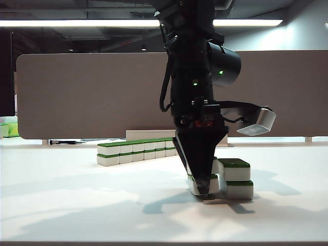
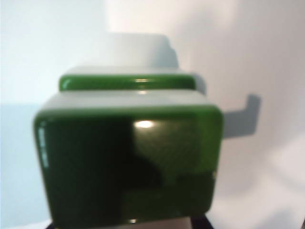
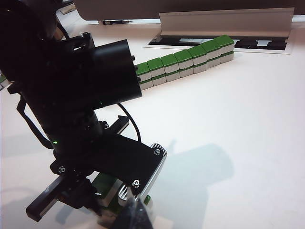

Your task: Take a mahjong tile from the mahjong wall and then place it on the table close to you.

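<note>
The mahjong wall (image 1: 136,152) is a long two-tier row of green-topped white tiles at the back left of the table (image 1: 77,205); it also shows in the right wrist view (image 3: 190,59). My left gripper (image 1: 205,192) points straight down near the table's front and is shut on a two-high stack of mahjong tiles (image 1: 193,184), low over the surface. The neighbouring stack's green top (image 2: 128,167) fills the left wrist view, with another green-topped tile (image 2: 126,82) just behind it. My right gripper (image 3: 138,217) is only a dark blur, hovering above and beside the left arm.
A two-high tile stack (image 1: 236,177) stands right beside the held one. A brown-grey partition board (image 1: 92,97) closes the table's far side. A silver angled rail (image 3: 224,21) lies behind the wall.
</note>
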You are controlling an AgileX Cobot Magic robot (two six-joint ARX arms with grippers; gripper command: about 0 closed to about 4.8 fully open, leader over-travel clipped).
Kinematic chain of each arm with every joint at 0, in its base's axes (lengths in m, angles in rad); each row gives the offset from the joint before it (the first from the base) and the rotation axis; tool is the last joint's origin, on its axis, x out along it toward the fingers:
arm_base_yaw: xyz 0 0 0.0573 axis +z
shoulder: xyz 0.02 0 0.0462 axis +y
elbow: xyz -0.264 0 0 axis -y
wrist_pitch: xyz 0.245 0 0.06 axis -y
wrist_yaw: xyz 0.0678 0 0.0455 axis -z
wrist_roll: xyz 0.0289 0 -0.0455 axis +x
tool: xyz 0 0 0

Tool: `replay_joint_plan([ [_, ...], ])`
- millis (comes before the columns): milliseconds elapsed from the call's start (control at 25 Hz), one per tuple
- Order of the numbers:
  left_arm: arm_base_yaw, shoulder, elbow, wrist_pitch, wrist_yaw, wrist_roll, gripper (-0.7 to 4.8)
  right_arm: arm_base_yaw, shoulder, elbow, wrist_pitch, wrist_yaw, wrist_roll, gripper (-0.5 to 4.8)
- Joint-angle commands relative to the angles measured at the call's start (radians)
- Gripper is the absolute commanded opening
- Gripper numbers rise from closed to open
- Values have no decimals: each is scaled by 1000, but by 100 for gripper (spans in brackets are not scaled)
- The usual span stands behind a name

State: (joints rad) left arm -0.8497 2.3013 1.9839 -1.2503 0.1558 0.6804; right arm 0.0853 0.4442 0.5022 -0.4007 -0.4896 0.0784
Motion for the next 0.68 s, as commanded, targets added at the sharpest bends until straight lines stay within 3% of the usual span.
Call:
replay_joint_plan([
  [40, 7, 26, -13, 27, -32, 1, 151, 0, -1, 4, 16, 1, 0, -1],
  [480, 17, 56, -13, -37, -51, 0, 154, 0, -1, 4, 16, 1, 0, -1],
  [561, 17, 57, -13, -43, -51, 0, 212, 0, -2, 4, 16, 1, 0, -1],
  [601, 17, 57, -13, -42, -51, 0, 273, 0, -2, 4, 16, 1, 0, -1],
  [681, 16, 57, -13, -42, -51, -1, 287, 0, -2, 4, 16, 1, 0, -1],
])
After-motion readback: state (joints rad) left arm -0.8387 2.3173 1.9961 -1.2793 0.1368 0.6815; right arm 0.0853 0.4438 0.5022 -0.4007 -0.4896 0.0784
